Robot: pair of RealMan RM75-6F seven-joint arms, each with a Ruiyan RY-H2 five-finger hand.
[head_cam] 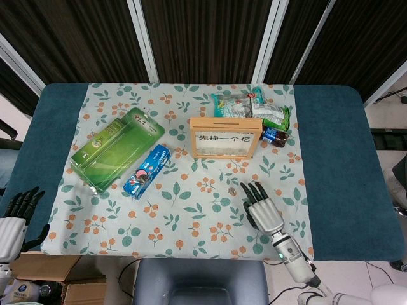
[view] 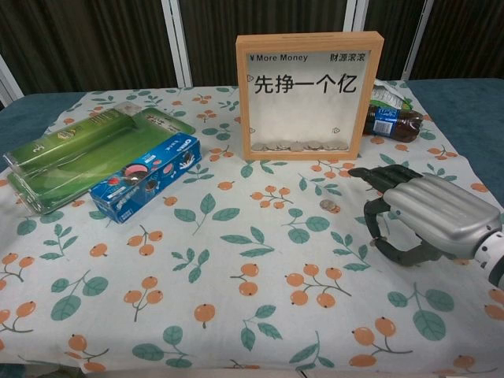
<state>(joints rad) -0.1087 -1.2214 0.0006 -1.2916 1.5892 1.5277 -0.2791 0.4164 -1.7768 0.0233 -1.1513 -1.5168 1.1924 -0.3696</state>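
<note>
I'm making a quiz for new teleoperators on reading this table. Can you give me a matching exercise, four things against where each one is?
Things:
1. coin
2. blue biscuit box
3. cola bottle
4. left hand

Places:
A. lying behind the wooden money box, on its right side
B. over the left end of the table, holding nothing
C. on the cloth just ahead of the right hand
D. lying against the green package

Pairs: 1-C, 2-D, 3-A, 4-B

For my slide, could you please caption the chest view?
Right hand rests beside a coin before the wooden money box.
</note>
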